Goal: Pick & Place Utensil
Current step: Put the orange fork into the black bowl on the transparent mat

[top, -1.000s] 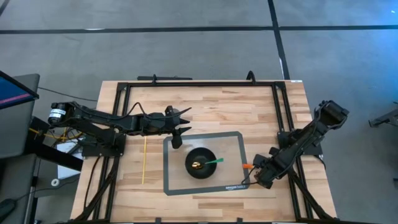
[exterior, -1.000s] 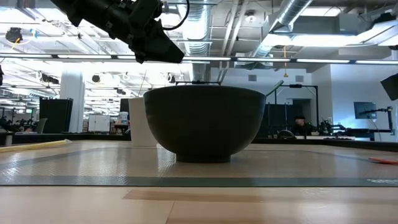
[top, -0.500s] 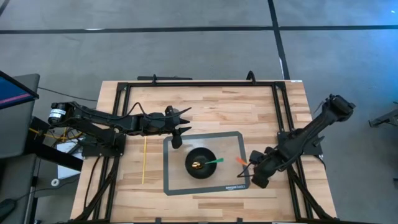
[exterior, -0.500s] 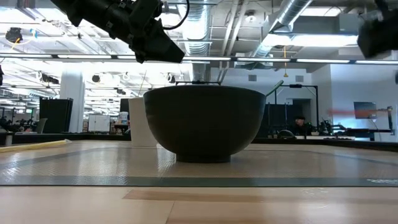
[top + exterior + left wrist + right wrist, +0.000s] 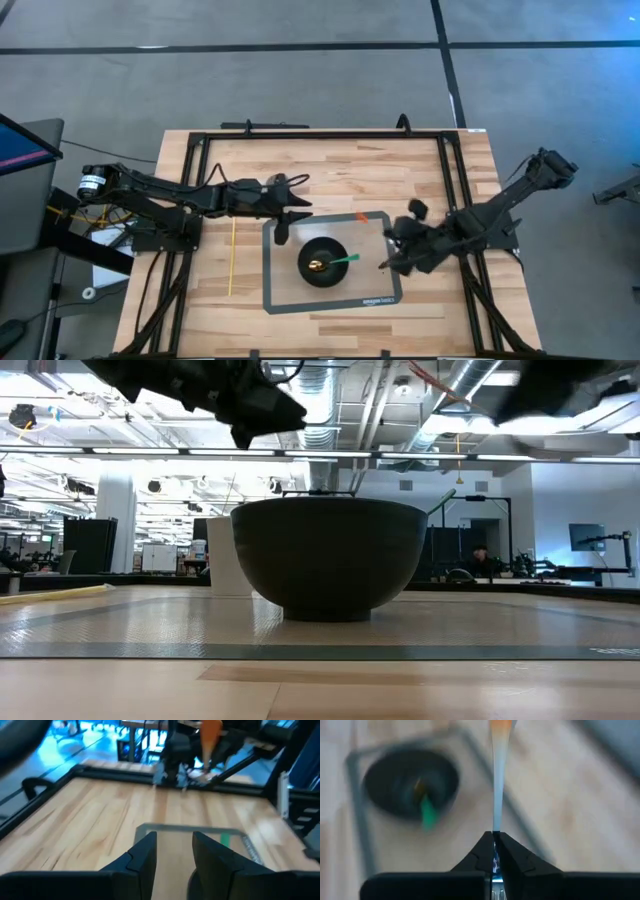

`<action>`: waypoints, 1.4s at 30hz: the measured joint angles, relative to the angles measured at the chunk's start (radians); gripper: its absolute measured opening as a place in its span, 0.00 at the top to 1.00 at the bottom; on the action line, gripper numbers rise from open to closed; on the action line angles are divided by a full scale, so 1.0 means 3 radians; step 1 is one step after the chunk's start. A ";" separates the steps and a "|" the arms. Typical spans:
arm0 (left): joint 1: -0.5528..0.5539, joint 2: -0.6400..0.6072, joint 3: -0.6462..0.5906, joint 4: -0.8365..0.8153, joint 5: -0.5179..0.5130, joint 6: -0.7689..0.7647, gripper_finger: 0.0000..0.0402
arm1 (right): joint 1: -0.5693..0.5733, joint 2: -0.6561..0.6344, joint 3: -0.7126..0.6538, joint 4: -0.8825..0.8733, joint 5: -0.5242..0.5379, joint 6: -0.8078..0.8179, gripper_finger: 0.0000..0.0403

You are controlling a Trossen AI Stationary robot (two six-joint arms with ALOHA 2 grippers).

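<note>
Right gripper (image 5: 392,250): your fingers are pinched on the orange utensil (image 5: 499,765), carried above the mat's (image 5: 290,300) right edge.
Bowl (image 5: 323,262): lies left of your gripper, close by, already holding a green utensil (image 5: 345,260).
Utensil axis: points straight out from your fingers.
Left gripper (image 5: 290,200): fingers parted, hovering at the mat's far-left corner.
Surface: wooden table (image 5: 330,165); the yellow stick (image 5: 232,258) lies well left.

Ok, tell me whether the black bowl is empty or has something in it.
Not empty. The high view shows the bowl on the grey mat holding a green utensil, its handle poking over the rim, and something yellowish at the bottom.
</note>
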 joint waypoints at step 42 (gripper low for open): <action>0.0000 0.0001 0.0001 0.0620 0.0166 0.0116 0.71 | -0.1336 0.1102 0.0004 0.3256 -0.1263 -0.1964 0.98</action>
